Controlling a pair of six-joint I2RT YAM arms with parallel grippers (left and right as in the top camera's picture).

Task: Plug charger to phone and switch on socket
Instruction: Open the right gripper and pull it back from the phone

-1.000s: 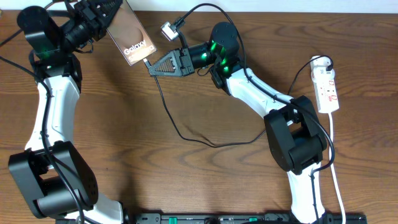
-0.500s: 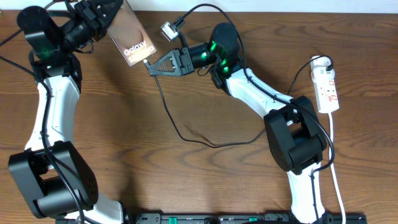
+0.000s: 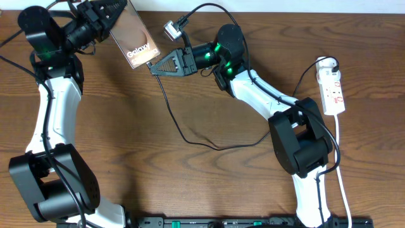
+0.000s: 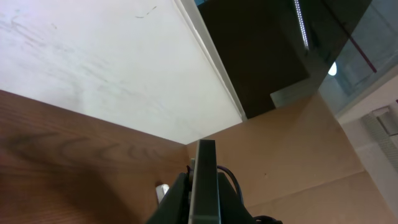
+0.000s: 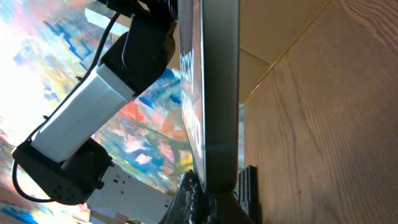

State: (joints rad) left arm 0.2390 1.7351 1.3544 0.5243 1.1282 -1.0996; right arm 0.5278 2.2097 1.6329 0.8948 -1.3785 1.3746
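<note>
Your left gripper (image 3: pixel 111 14) is clamped on the flat brown-black lettered phone (image 3: pixel 135 37), raised at far left, evidently to present its lower edge. Your right gripper (image 3: pixel 154 68), closed on the thin black charger cable (image 3: pixel 174 120), meets that edge. The white oblong socket strip (image 3: pixel 332 90) waits at right.
</note>
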